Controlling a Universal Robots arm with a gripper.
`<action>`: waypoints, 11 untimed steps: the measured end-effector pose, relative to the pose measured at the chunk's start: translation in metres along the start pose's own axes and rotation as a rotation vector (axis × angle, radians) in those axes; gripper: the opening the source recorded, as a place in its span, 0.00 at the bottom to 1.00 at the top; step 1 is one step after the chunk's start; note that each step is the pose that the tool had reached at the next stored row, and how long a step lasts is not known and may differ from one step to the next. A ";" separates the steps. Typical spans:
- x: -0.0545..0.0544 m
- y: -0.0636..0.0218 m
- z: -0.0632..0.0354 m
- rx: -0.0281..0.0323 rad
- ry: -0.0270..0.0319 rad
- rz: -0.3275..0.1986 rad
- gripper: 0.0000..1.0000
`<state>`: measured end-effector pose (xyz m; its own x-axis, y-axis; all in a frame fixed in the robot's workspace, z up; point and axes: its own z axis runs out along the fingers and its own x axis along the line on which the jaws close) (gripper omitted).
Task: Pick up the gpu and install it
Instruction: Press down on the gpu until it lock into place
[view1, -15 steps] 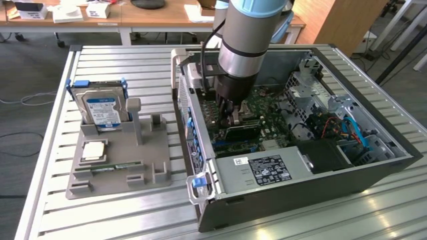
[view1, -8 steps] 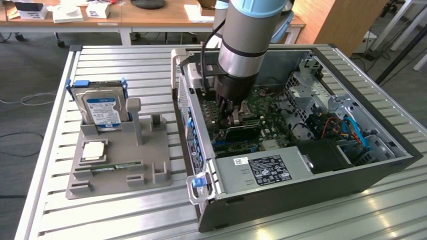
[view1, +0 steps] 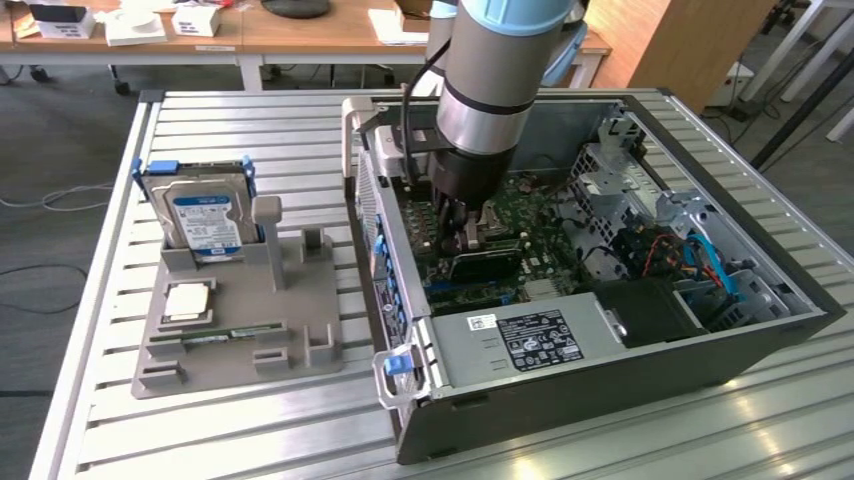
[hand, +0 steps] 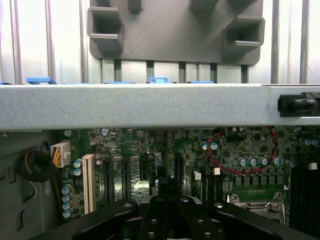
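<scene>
Jaws (view1: 470, 236) closed, down inside PC case (view1: 747, 350) over mobo (hand: 240, 150); hard drive (view1: 204, 218) on tray (view1: 300, 300).

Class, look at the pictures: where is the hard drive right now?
In the exterior view, the hard drive stands upright in the grey holder, on that view's left, beside the open computer case.

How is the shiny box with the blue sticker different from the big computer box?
The hard drive is small and stands upright in the gray holder; the computer case is big and lies open on the table, showing its green board. Both are metal.
</scene>
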<state>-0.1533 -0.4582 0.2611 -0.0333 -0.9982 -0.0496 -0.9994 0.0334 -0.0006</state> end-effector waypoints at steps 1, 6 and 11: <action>0.000 0.0000 -0.0007 0.0003 -0.0003 0.000 0.11; 0.000 0.0000 -0.0087 -0.0006 0.0012 0.000 0.11; -0.001 -0.0001 -0.0192 -0.0007 0.0012 0.000 0.11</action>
<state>-0.1532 -0.4583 0.2803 -0.0333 -0.9983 -0.0483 -0.9994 0.0334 0.0000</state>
